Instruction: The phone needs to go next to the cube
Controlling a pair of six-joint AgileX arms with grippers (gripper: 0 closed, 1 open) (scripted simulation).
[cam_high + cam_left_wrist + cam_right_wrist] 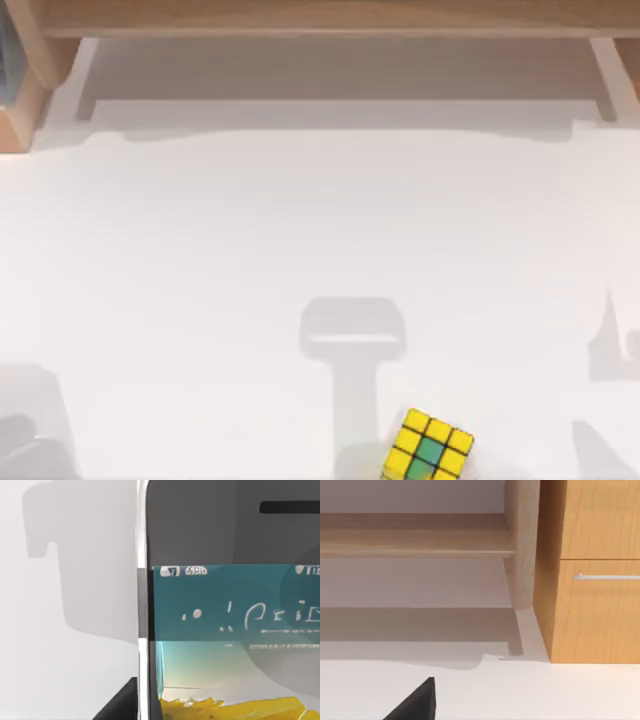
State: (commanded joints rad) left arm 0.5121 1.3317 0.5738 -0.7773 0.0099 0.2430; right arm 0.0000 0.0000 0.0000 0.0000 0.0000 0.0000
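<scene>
Cube (428,449) sits on the white surface (200,300), low in the top view and right of centre, partly cut off by the frame edge. A shadow with a flat head and a stem falls just left of and above the cube, so I judge something hangs over that spot.

Phone (230,605) sits very close in the left wrist view, screen lit, teal band on top and yellow below, metal edge running up the frame. Probably in the left gripper, but I can't tell: only the tip of one finger is visible, and not the contact with the phone.

Right gripper: only a dark wedge (415,702) in its wrist view, aimed at a wooden cabinet (595,570) and a shelf (415,535) well away from the cube. State: can't tell.

Risks:
- Grip unconfirmed, so the phone could slip or tilt on descent.
- Cube is at the frame edge, so a placement beside it may land out of top view.
- Coming down too close could knock the cube.
- Releasing high means the slim phone bounces or slides off target.
</scene>
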